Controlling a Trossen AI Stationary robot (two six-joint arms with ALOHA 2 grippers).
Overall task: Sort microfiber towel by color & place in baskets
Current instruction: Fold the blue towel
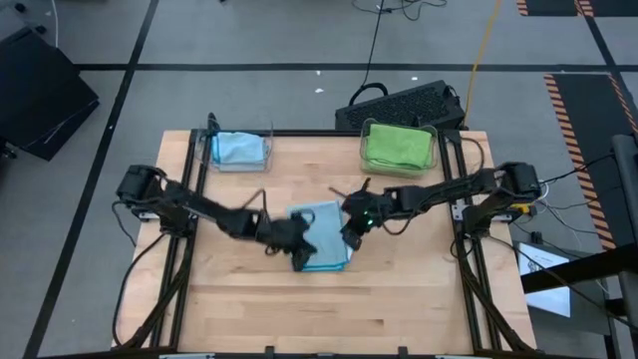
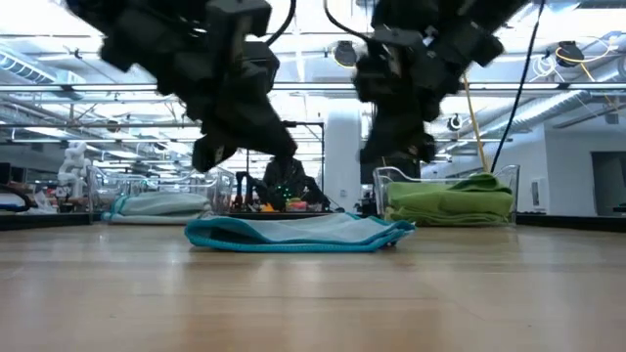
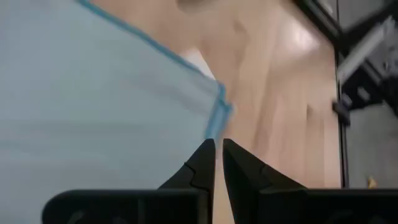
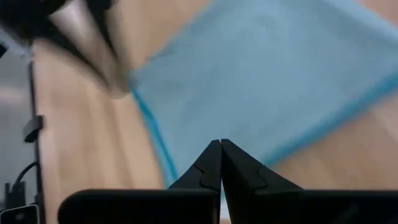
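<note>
I see both arms over mid table (image 1: 239, 309). Left gripper (image 1: 299, 249) fingers nearly together, holding nothing, just above the blue towel (image 1: 321, 239) lying flat at centre. Right gripper (image 1: 351, 231) pinched closed, empty, at the towel's right edge. Far left basket (image 1: 239, 152) w/ a blue towel inside; far right basket (image 1: 399, 148) w/ a green towel (image 1: 397, 142).

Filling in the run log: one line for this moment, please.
blue towel flat mid-table | left gripper shut, above it | right gripper shut, above it | nothing held
</note>
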